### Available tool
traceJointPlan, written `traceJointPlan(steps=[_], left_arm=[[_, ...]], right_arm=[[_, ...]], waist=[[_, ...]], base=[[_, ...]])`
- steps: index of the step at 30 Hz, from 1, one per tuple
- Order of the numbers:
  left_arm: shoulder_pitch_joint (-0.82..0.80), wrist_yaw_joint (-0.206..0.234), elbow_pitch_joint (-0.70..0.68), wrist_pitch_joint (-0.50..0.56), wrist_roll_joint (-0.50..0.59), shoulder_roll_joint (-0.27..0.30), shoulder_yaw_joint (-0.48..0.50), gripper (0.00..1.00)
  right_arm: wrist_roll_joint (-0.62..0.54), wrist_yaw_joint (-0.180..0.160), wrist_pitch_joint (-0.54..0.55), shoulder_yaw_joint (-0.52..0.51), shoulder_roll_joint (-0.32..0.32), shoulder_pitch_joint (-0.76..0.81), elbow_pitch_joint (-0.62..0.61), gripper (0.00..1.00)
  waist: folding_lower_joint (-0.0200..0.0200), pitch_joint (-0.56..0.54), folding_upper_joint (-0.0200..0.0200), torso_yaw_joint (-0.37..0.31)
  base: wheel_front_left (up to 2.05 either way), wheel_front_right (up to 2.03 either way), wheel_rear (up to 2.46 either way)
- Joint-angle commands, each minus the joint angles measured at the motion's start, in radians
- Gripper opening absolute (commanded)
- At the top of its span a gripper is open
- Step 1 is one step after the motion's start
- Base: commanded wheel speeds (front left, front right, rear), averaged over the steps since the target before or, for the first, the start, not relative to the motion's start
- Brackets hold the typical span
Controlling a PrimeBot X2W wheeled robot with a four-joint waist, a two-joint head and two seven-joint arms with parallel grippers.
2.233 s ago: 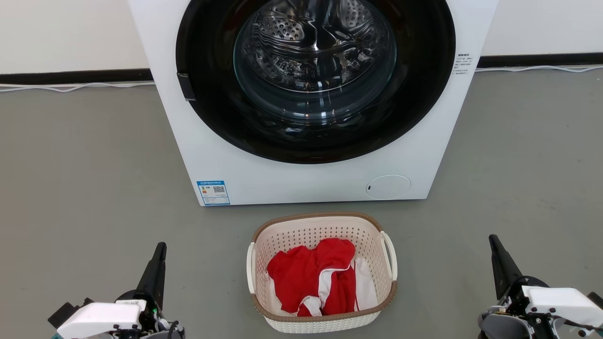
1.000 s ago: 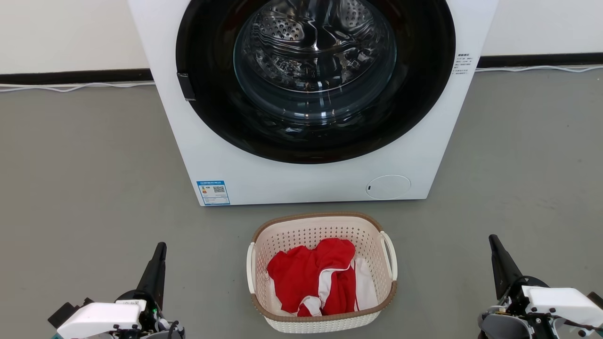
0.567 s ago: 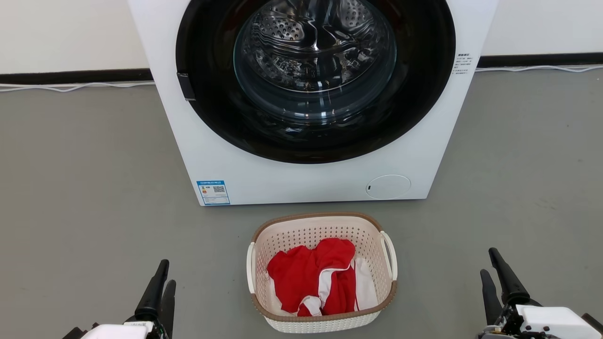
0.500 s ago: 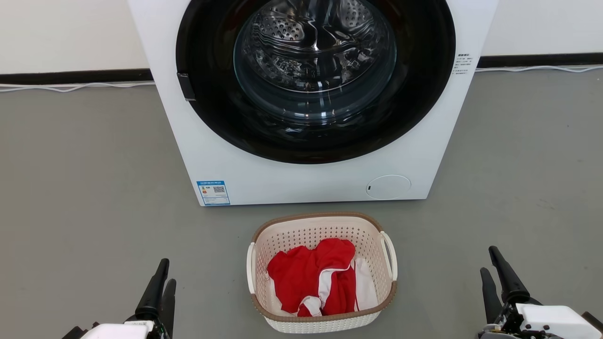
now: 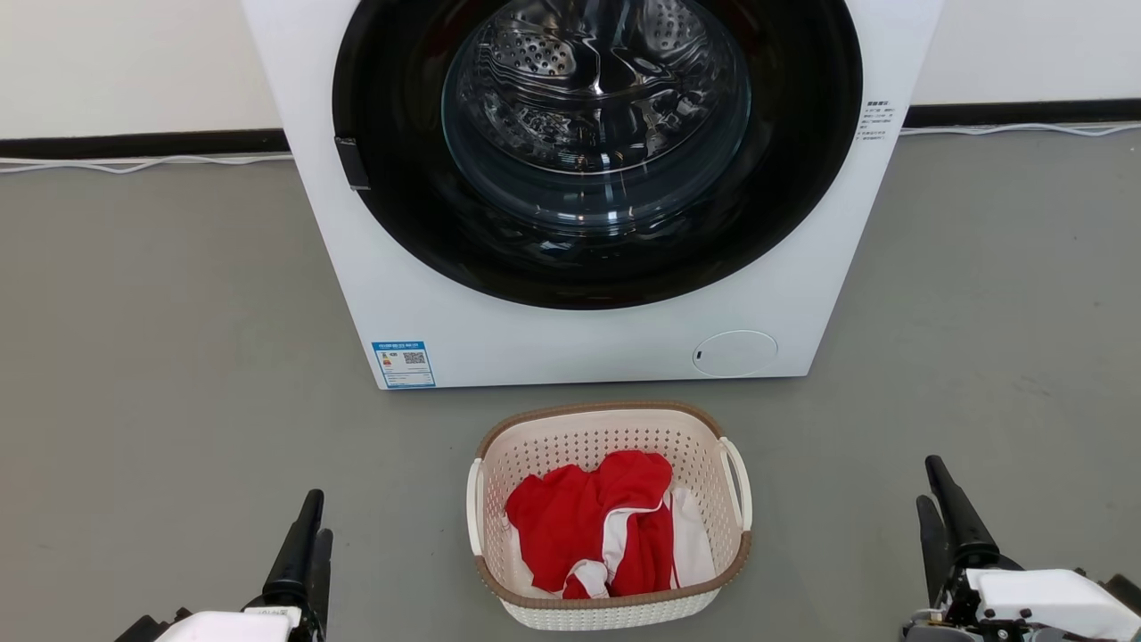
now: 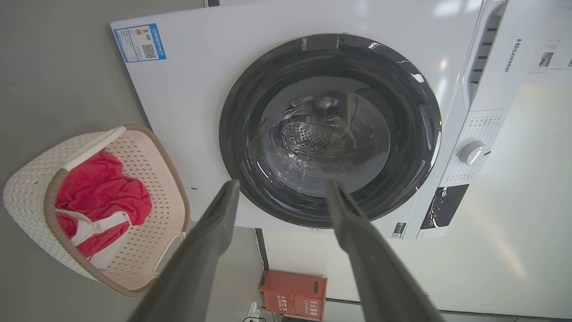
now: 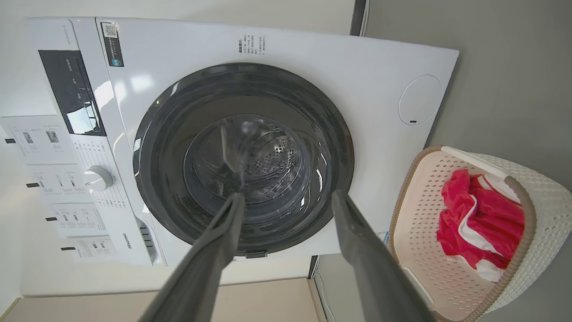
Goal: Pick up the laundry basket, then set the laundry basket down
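Note:
The laundry basket (image 5: 595,439) stands on the grey floor just in front of the washing machine, cream and perforated with a brown rim and white side handles. Red and white clothes (image 5: 597,522) lie inside it. My left gripper (image 5: 314,522) is at the lower left, well to the left of the basket, open and empty. My right gripper (image 5: 930,490) is at the lower right, well to the right of the basket, also open and empty. The basket (image 6: 31,181) shows at the left of the left wrist view and the basket (image 7: 543,210) at the right of the right wrist view, beyond the spread fingers.
A white front-loading washing machine (image 5: 499,339) with a dark round door stands right behind the basket. Grey floor (image 5: 160,339) stretches on both sides. A red box (image 6: 295,295) sits by the wall beside the machine. Cables run along the skirting.
Both grippers went from shut to open, and both arms drew back slightly toward the bottom edge. The basket has not moved.

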Motion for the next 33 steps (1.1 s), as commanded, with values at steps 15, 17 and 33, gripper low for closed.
traceJointPlan(steps=[15,17,33], left_arm=[[-0.034,0.026,-0.044,-0.049,0.202,0.009,-0.019,1.0],[-0.035,0.031,-0.046,-0.055,0.236,0.009,-0.024,1.0],[-0.04,0.071,-0.035,-0.102,0.505,0.011,-0.051,1.0]], right_arm=[[-0.276,0.002,-0.054,0.031,-0.027,-0.02,-0.061,1.0],[-0.315,0.003,-0.06,0.034,-0.031,-0.022,-0.064,1.0],[-0.598,0.004,-0.107,0.064,-0.054,-0.039,-0.049,1.0]], waist=[[-0.0002,0.0,0.0,0.001],[-0.0002,0.0,0.0,0.002],[-0.0002,0.0,0.0,-0.001]], base=[[0.0,0.0,0.0],[0.0,0.0,0.0],[0.0,0.0,0.0]])
